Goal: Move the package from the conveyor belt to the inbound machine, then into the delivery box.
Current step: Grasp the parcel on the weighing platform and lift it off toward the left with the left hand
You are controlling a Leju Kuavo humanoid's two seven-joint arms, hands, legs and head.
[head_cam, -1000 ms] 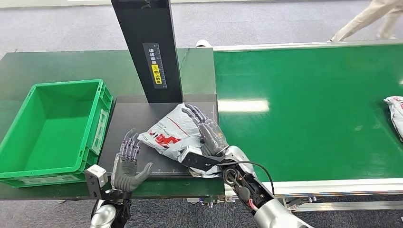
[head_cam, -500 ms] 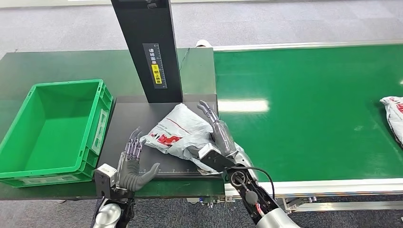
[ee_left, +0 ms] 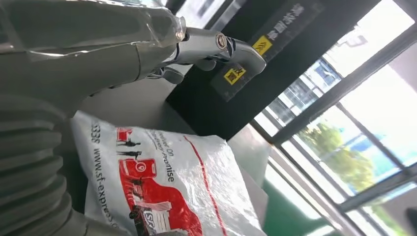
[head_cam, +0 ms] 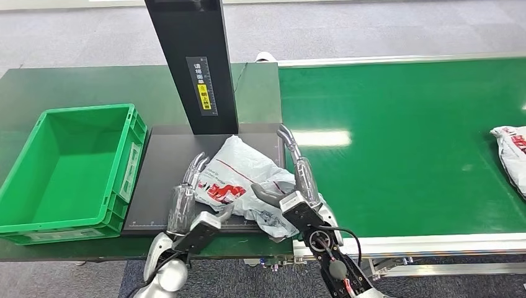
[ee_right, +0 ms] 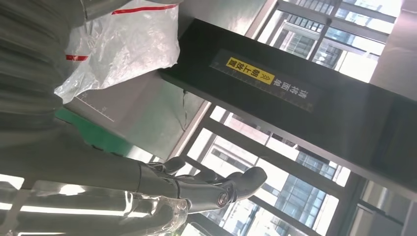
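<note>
package: white plastic mailer w/ red print point(head_cam: 239, 180), laid crumpled on the dark scan plate point(head_cam: 162, 162) of the inbound machine, just below its black column point(head_cam: 195, 62); one corner hangs off the plate edge nearest the robot. Judged parked here for scanning, w/ the box leg not yet done.
left hand: point(head_cam: 186, 197) set against the mailer's box-side edge, fingers extended along it, thumb low near the plate. No closed grip is seen; contact prob. light, but a hold can't be confirmed from the wrist view, where the fingers point(ee_left: 216, 46) are spread above the bag.
right hand: point(head_cam: 298, 180) raised at the belt-side of the mailer, fingers straight and apart, nothing held; thumb is close to the bag's crumpled corner.
why flanked: both hands are placed either side, judged to be a two-sided scoop toward the box.
delivery box: green crate point(head_cam: 68, 167), beside the plate on the dark surface point(head_cam: 74, 84), open-topped.
others: green conveyor belt point(head_cam: 403, 143) carries a second parcel point(head_cam: 512, 152) at its far end; a person's legs point(head_cam: 477, 25) are seen beyond the belt.
in the way: crate's near wall must be cleared; column stands close behind the bag.
</note>
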